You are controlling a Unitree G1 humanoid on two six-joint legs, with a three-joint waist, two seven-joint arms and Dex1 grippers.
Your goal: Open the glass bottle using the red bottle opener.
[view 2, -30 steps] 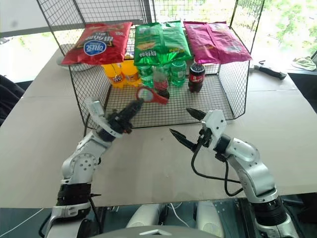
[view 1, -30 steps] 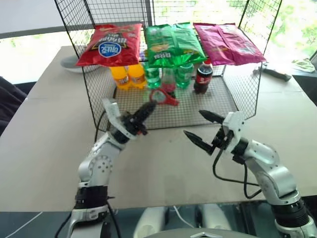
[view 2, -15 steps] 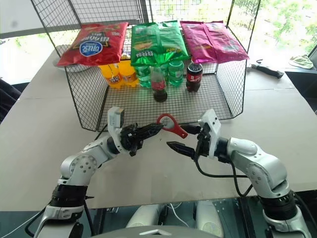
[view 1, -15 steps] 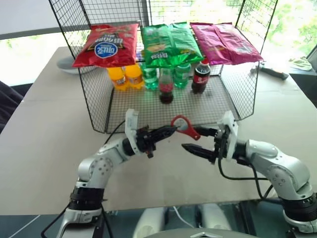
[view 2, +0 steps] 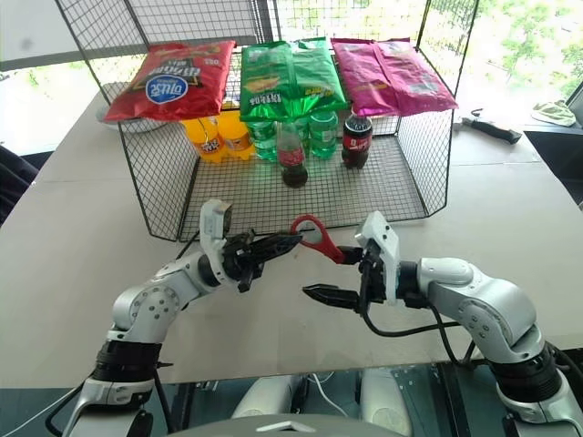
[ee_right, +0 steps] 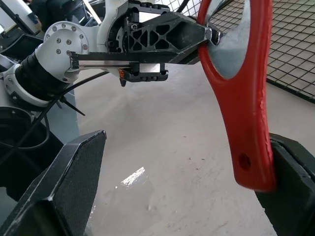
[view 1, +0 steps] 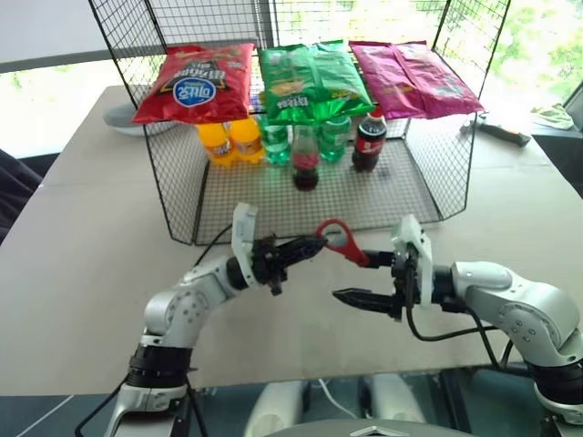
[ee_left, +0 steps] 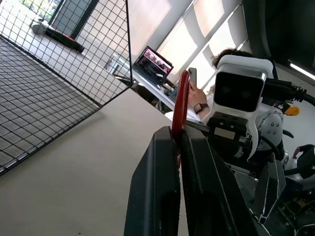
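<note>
The glass bottle [view 1: 305, 164] stands upright on the wire rack's floor, in the row of drinks, with dark red liquid low in it. My left gripper [view 1: 317, 246] is shut on the ring head of the red bottle opener [view 1: 347, 248], holding it in the air over the table in front of the rack. The opener's handle slants toward my right gripper [view 1: 352, 276], which is open. In the right wrist view the handle [ee_right: 241, 113] ends against one finger [ee_right: 290, 172], while the other finger [ee_right: 74, 172] stands far off. The left wrist view shows the opener [ee_left: 182, 98] edge-on between shut fingers.
A wire rack [view 1: 173, 196] holds red [view 1: 196, 82], green [view 1: 314, 77] and pink [view 1: 414, 77] chip bags on its top. Under them stand orange bottles [view 1: 228, 141], green bottles [view 1: 278, 141] and a cola bottle [view 1: 369, 141]. A black tool [view 1: 501, 134] lies at the far right.
My left gripper has carried the opener from the rack's front back toward me and down. My right gripper has rolled and drawn in, so that the handle now lies between its fingers.
</note>
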